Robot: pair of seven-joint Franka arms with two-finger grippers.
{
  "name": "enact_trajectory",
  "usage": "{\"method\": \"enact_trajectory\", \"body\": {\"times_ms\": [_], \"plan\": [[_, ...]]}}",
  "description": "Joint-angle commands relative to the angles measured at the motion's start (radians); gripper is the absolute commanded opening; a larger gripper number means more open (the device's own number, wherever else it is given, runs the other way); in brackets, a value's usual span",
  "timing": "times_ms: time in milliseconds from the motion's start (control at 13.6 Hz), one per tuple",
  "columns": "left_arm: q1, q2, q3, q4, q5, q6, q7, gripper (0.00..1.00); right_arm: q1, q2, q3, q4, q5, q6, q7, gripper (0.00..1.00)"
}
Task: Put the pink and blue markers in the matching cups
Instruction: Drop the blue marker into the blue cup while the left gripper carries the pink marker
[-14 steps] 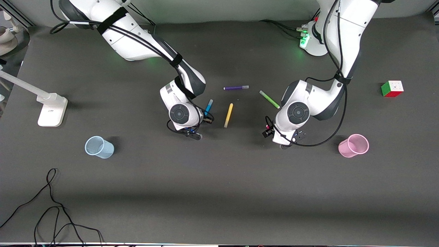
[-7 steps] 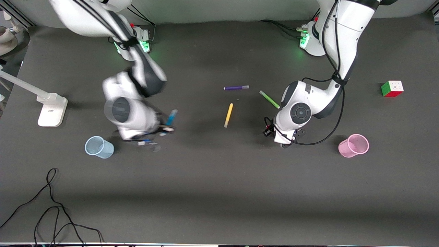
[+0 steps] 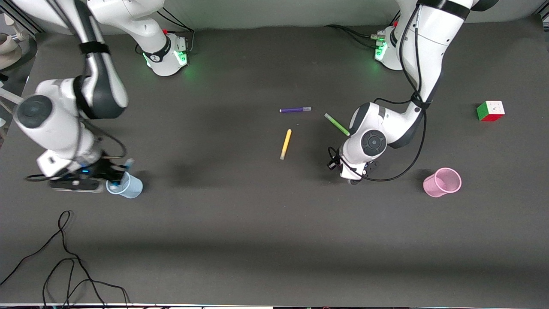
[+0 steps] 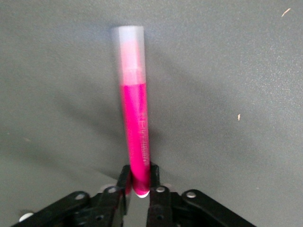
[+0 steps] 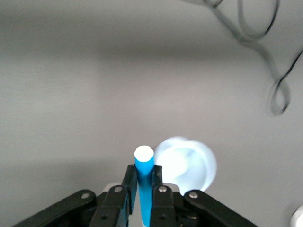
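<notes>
My right gripper (image 5: 142, 189) pinches the slim bright blue marker (image 5: 143, 182) upright, just beside the pale blue translucent cup's (image 3: 127, 185) mouth. My left gripper (image 4: 138, 191) clamps the magenta-pink marker (image 4: 135, 137), well apart from the pink mesh cup (image 3: 441, 183).

I found no words, labels, brands or numbers that I could read on anything in view, only faint illegible print along the pink marker (image 4: 136, 142)
</notes>
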Motion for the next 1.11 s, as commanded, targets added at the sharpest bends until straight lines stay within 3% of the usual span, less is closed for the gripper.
{"method": "enact_trajectory", "body": {"times_ms": [0, 221, 516, 737, 811, 884, 1032], "plan": [[-0.003, -0.015, 0.002, -0.005, -0.009, -0.006, -0.011, 0.00, 0.015, -0.020, -0.056, -0.111, -0.023, 0.184, -0.125, 0.00], [0.011, -0.067, 0.005, 0.037, -0.005, -0.104, -0.002, 0.00, 0.015, 0.054, -0.056, -0.139, -0.023, 0.350, -0.127, 0.00], [0.177, -0.086, 0.005, 0.367, -0.011, -0.671, 0.169, 0.00, 0.015, 0.103, -0.056, -0.132, -0.023, 0.432, -0.125, 0.00], [0.352, -0.066, 0.007, 0.575, -0.061, -0.953, 0.370, 0.00, 0.015, 0.118, -0.056, -0.132, -0.011, 0.435, -0.111, 0.00], [0.412, -0.043, 0.005, 0.619, -0.090, -1.013, 0.434, 0.00, 0.015, 0.121, -0.055, -0.132, -0.008, 0.438, -0.108, 0.83], [0.476, -0.017, 0.005, 0.652, -0.132, -1.061, 0.479, 0.00, 0.015, 0.123, -0.056, -0.132, -0.005, 0.447, -0.104, 1.00], [0.598, 0.055, 0.005, 0.705, -0.251, -1.123, 0.521, 0.00, 0.015, 0.121, -0.056, -0.132, -0.005, 0.443, -0.104, 1.00]]}}
